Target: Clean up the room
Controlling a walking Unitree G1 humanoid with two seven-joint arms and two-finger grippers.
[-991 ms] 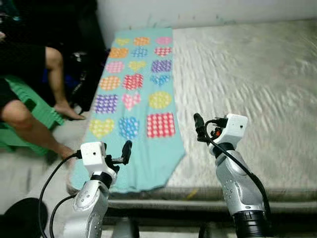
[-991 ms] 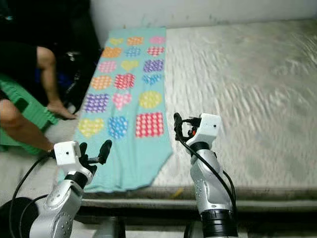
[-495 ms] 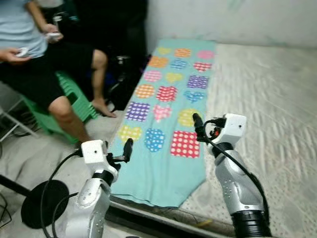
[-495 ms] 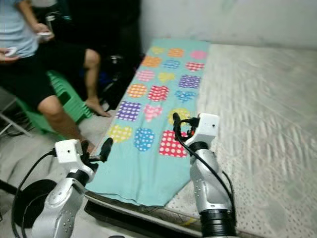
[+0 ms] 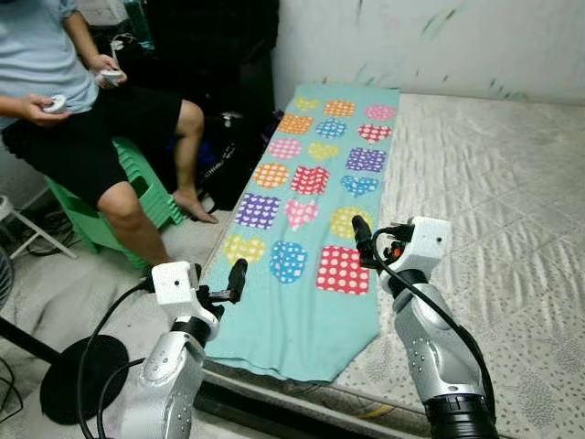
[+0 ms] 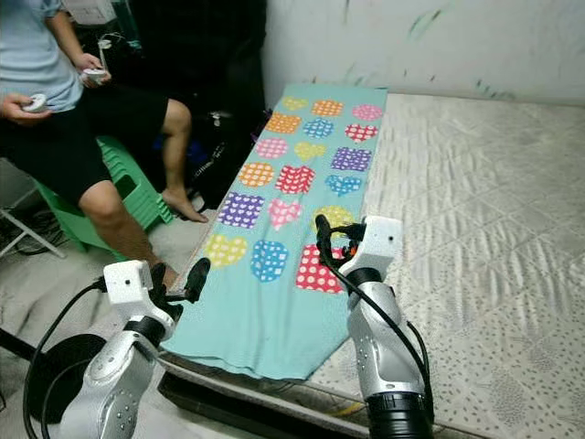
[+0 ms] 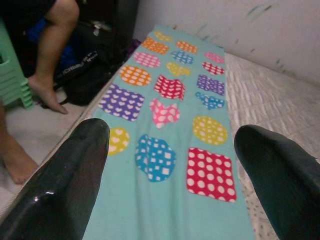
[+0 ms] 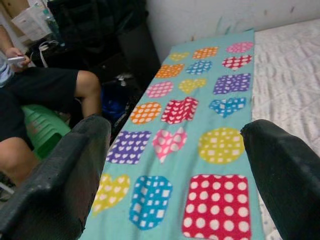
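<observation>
Person (image 5: 82, 119): upper left, seated on green stool (image 5: 137, 187).
Left gripper (image 7: 170, 165): lower left, fingers spread, holding nothing.
Blanket (image 5: 311, 219): centre; flat teal fleece strip, polka-dot hearts, circles, squares, along mattress (image 5: 494, 210) left edge.
Right gripper (image 8: 175, 165): right of centre, fingers spread, over blanket.
Change: view shifted slightly; blanket unmoved.
Mattress: quilted, off-white.

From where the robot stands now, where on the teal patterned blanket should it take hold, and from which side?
Probably the near hem of the teal blanket, where it droops over the mattress edge in front of the robot. That loose edge gives something to pinch; the rest lies flat. Come from the front and above, left gripper and right gripper towards its near corners; both jaws stand open.
</observation>
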